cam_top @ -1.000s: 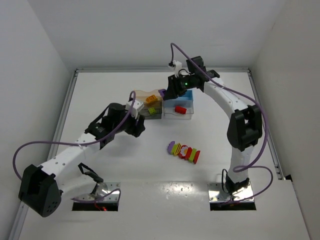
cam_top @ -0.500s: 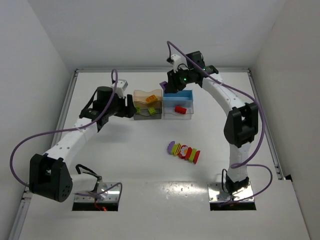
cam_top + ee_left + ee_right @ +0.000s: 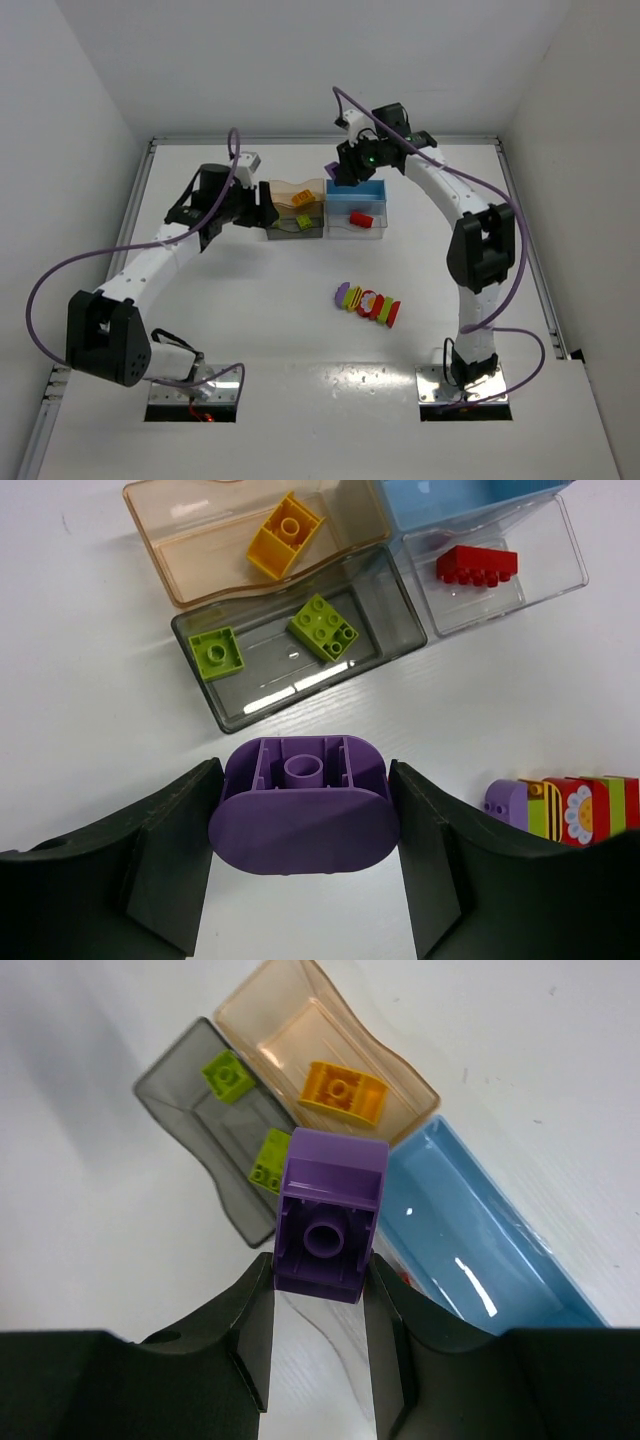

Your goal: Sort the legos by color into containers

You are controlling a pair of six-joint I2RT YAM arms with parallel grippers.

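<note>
My left gripper is shut on a rounded purple lego, hovering over the table just left of the containers. My right gripper is shut on a second purple lego above the far edge of the blue bin. The tan bin holds a yellow lego. In the dark grey bin lie two green legos. A red lego lies in the clear bin.
A row of joined legos in purple, yellow, red, green and orange lies on the white table in front of the bins. A raised rail borders the table at left, right and back.
My left arm has swung out to the left and back, with its gripper now left of the bins. The right gripper has shifted slightly farther back with its purple lego.
</note>
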